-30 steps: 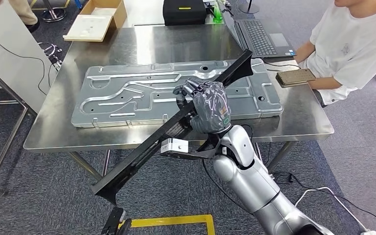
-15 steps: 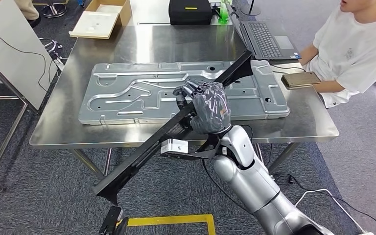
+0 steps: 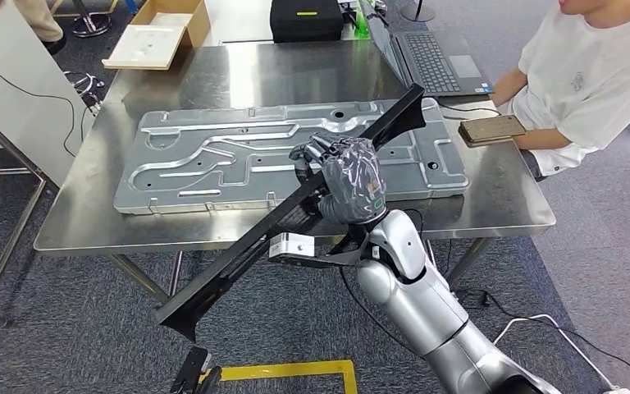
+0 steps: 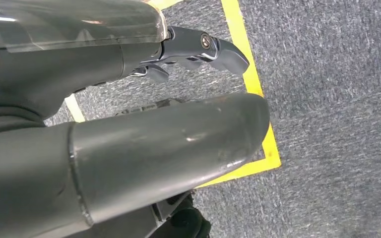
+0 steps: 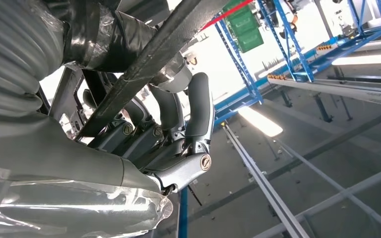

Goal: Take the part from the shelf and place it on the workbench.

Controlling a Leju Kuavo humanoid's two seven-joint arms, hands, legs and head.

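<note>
One long black bar (image 3: 287,213) is the part being carried: the right hand (image 3: 346,176) grips it near its middle, fingers wrapped round it, so it slants from low over the carpet up to a far end above the stamped metal panel (image 3: 213,160) lying on the steel workbench (image 3: 90,226). Across the last second the bar and hand kept the same pose while the whole scene drifted sideways and back, which looks like the robot's body shifting, not the bar being lowered. The placing step seems unstarted. The left hand (image 4: 129,144) hangs over the carpet; it is open.
</note>
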